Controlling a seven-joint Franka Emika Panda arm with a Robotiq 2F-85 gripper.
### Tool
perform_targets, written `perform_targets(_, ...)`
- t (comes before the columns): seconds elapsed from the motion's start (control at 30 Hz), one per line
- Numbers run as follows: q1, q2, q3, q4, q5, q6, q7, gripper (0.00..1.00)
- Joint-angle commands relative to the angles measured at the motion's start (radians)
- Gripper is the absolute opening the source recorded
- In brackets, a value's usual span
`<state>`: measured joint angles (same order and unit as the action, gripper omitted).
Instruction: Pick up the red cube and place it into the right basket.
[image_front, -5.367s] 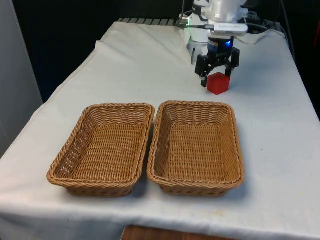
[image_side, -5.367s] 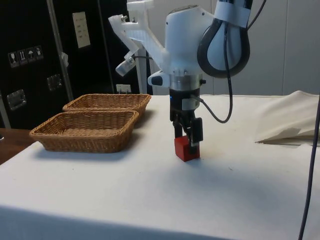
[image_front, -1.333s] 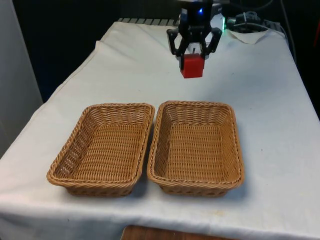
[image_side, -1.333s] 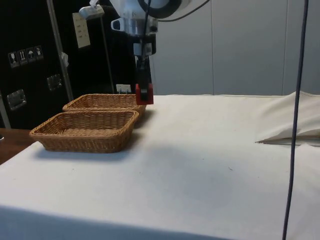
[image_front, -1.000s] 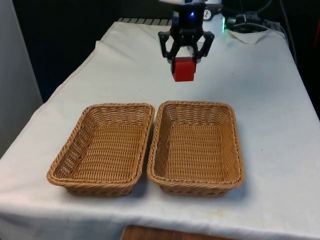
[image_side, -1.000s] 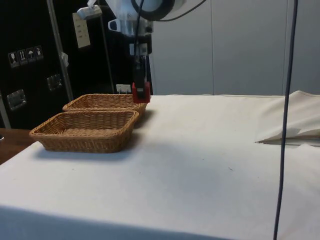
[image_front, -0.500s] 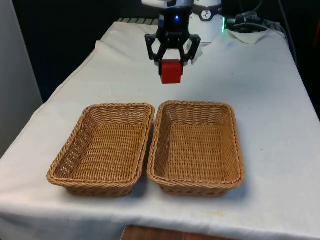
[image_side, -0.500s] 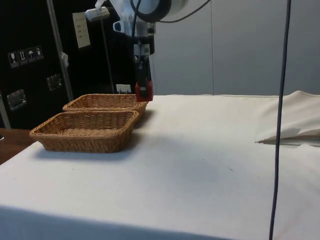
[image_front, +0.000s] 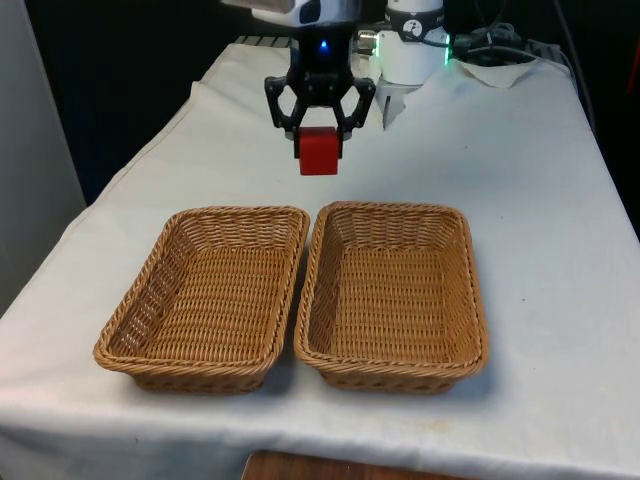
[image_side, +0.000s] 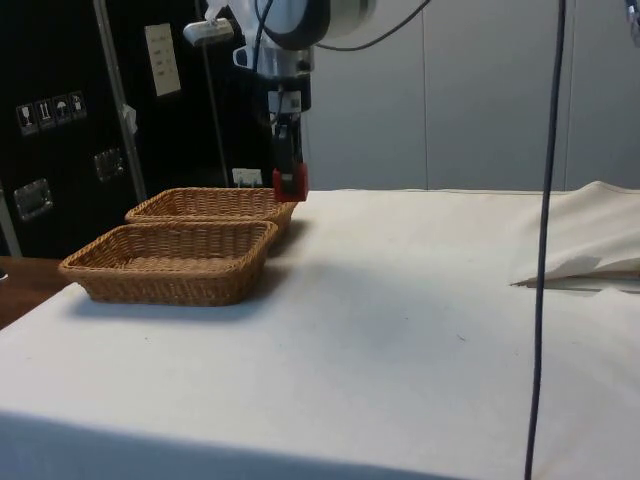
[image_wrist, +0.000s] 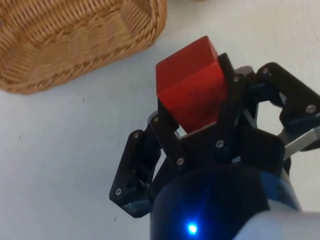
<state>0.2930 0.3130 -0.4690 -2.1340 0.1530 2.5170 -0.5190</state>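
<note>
My gripper (image_front: 320, 132) is shut on the red cube (image_front: 320, 151) and holds it in the air above the cloth. In the front view the cube hangs just behind the far rims of two wicker baskets, about in line with the gap between them. The left basket (image_front: 160, 268) and the right basket (image_front: 473, 290) stand side by side. In the side view the gripper (image_side: 289, 168) and the cube (image_side: 291, 183) hang by the farther basket (image_side: 214, 194). In the wrist view both black fingers (image_wrist: 166, 131) press the cube (image_wrist: 189, 87), with a basket corner (image_wrist: 75, 45) beyond it.
White cloth (image_front: 540, 200) covers the table, with bare room on the front view's right and behind the baskets. A crumpled fold of cloth (image_side: 590, 265) lies near the robot's end. A dark cable (image_side: 545, 200) hangs down in the side view.
The gripper has carried the red cube towards the front view's left and a little higher, from behind the right basket to behind the gap between the baskets. The grip has closed on the cube.
</note>
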Motion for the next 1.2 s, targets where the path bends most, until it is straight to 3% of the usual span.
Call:
perform_targets(0.0, -0.011, 0.012, 0.006, 0.015, 0.022, -0.007, -0.017, 0.03)
perform_targets(0.13, -0.017, 0.049, -0.001, 0.052, 0.053, -0.011, -0.039, 0.03)
perform_targets(0.17, -0.005, 0.045, -0.012, 0.043, 0.037, -0.002, -0.025, 0.03)
perform_targets(0.2, -0.018, 0.056, -0.003, 0.059, 0.06, -0.012, -0.044, 0.03)
perform_targets(0.43, -0.025, 0.117, -0.019, 0.122, 0.116, -0.023, -0.084, 0.03)
perform_targets(0.47, -0.015, 0.117, -0.029, 0.117, 0.108, -0.013, -0.075, 0.03)
perform_targets(0.5, -0.027, 0.124, -0.021, 0.131, 0.122, -0.026, -0.088, 0.03)
perform_targets(0.73, -0.036, 0.175, -0.044, 0.199, 0.155, -0.051, -0.113, 0.03)
perform_targets(0.77, -0.024, 0.17, -0.051, 0.185, 0.145, -0.039, -0.102, 0.03)
perform_targets(0.8, -0.037, 0.181, -0.046, 0.207, 0.158, -0.055, -0.115, 0.03)
perform_targets(0.83, -0.04, 0.193, -0.052, 0.223, 0.165, -0.062, -0.121, 0.03)
perform_targets(1.1, -0.051, 0.248, -0.069, 0.3, 0.196, -0.094, -0.139, 0.03)
perform_targets(1.13, -0.038, 0.241, -0.08, 0.286, 0.186, -0.083, -0.13, 0.03)
perform_targets(1.17, -0.055, 0.263, -0.072, 0.319, 0.209, -0.102, -0.146, 0.03)
